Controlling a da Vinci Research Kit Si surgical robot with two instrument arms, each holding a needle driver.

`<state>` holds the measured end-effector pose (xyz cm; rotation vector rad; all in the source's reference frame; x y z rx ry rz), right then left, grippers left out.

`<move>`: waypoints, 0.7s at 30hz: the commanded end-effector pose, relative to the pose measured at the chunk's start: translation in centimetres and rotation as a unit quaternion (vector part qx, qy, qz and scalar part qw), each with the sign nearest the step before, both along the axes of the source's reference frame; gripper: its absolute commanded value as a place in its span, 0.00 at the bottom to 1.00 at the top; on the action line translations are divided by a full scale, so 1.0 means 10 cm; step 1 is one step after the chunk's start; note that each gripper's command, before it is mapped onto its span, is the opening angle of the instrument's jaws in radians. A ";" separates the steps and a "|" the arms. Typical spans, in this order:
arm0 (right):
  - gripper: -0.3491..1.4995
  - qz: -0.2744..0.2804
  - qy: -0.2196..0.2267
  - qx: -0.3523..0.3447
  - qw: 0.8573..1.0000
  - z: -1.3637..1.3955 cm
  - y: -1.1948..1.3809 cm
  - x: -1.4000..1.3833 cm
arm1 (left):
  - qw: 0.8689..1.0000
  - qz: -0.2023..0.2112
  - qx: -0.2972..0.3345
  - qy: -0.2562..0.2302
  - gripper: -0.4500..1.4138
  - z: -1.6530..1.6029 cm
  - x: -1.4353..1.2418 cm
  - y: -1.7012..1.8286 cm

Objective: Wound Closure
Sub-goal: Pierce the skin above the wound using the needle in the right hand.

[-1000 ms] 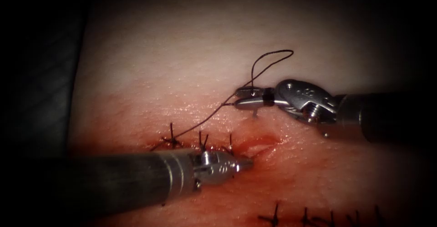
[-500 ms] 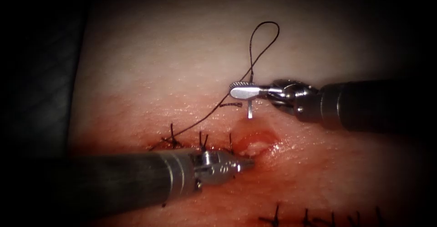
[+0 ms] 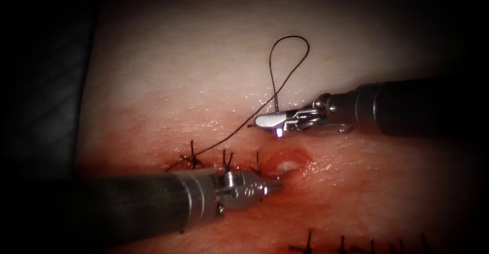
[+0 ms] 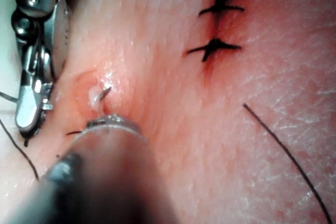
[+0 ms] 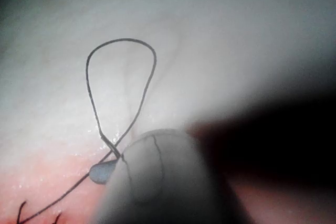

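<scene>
Tissue: glistening, pink, cut gaping.
Your right claw: clamps curved steel needle, thread looped.
Your left claw: closed, empty.

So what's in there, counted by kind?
Tools: 2 (right tool holds the needle; left tool shut, nothing seen in it)
Needle: 1, point through the tissue, showing in the cut
Thread: 1, looped
Cut: 1
Total: 5

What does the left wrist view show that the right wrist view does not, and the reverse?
Left wrist view: the open cut with a metal point, seemingly the needle tip, in the tissue; stitches; the left tool, shut, holding nothing. Right wrist view: the thread loop. Both: the right tool, which holds the needle, apparently near its tail.
</scene>
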<state>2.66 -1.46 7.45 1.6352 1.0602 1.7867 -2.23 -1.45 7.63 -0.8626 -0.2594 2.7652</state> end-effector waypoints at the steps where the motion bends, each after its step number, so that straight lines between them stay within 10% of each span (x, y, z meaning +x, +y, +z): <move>1: 0.00 -0.002 0.005 0.000 1.000 0.000 -0.011 0.008 | 1.000 0.000 0.000 -0.001 0.00 0.005 -0.005 -0.001; 10: 0.00 -0.016 -0.064 -0.216 0.974 -0.017 -0.045 -0.001 | 1.000 -0.002 0.002 -0.001 0.00 0.004 -0.005 0.000; 13: 0.81 0.011 -0.093 -0.357 0.929 -0.021 -0.025 0.005 | 1.000 0.003 -0.001 -0.002 0.00 0.004 -0.004 0.000; 14: 0.90 0.034 -0.122 -0.405 0.906 -0.021 -0.013 0.006 | 1.000 0.003 -0.001 -0.002 0.00 0.003 -0.004 0.000; 17: 0.90 0.064 -0.152 -0.443 0.881 -0.018 0.006 -0.002 | 1.000 0.003 -0.001 -0.002 0.00 0.003 -0.003 0.000; 19: 0.66 0.062 -0.165 -0.464 0.868 -0.016 0.014 -0.017 | 1.000 0.004 -0.001 -0.002 0.00 0.003 -0.003 0.000; 21: 0.75 0.034 -0.204 -0.512 0.834 -0.013 0.024 -0.033 | 1.000 0.004 -0.001 -0.002 0.00 0.003 -0.002 0.000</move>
